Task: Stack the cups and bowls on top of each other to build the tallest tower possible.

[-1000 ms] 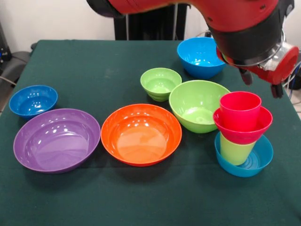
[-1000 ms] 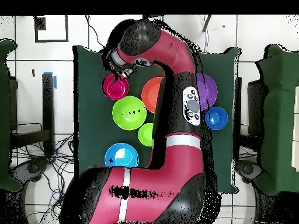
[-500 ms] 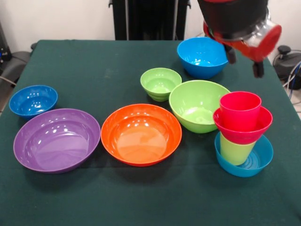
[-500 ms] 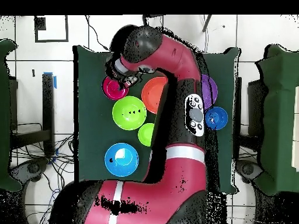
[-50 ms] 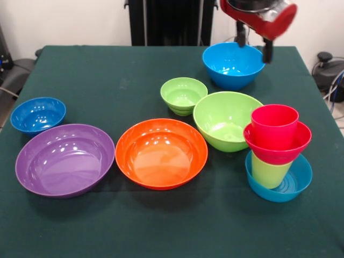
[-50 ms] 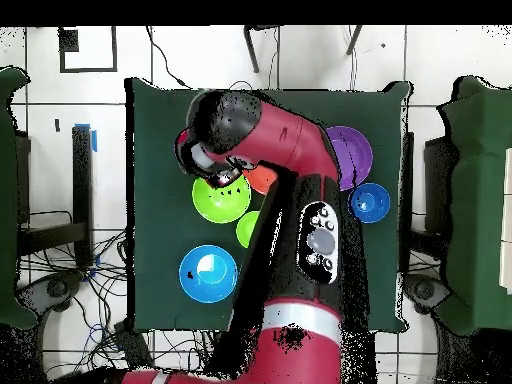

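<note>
My claw (image 5: 252,47): it hangs high up at the right of the desk, over the big green bowl. Its two dark fingers (image 5: 266,52) point down with a gap between them, and nothing is in them, so it is let go and empty.
Tower (image 5: 277,153): it stands near the right edge of the desk, toward the near side. My claw is well apart from it.
Bottom of tower: a teal-blue bowl (image 5: 293,185) sits flat on the desk.
Next up: a lime green cup (image 5: 269,171) stands in the teal-blue bowl, upright I think, since it looks wider at the top.
Next up: a small red bowl (image 5: 277,146) rests on the green cup.
Top of tower: a red cup (image 5: 274,124) sits upright inside the red bowl.
Big blue bowl (image 5: 230,64): far right, on the desk.
Big green bowl (image 5: 223,119): just left of the tower, very close to it.
Small green bowl (image 5: 183,95): just left of the big green bowl, a bit farther back.
Orange bowl (image 5: 161,153): in the middle, near side.
Purple bowl (image 5: 64,159): left of the orange bowl.
Small dark-blue bowl (image 5: 37,114): far left, just behind the purple bowl.
Desk (image 5: 107,70): covered in dark green cloth.
From above: my arm (image 6: 290,150) covers the tower, so I cannot see it there.
</note>
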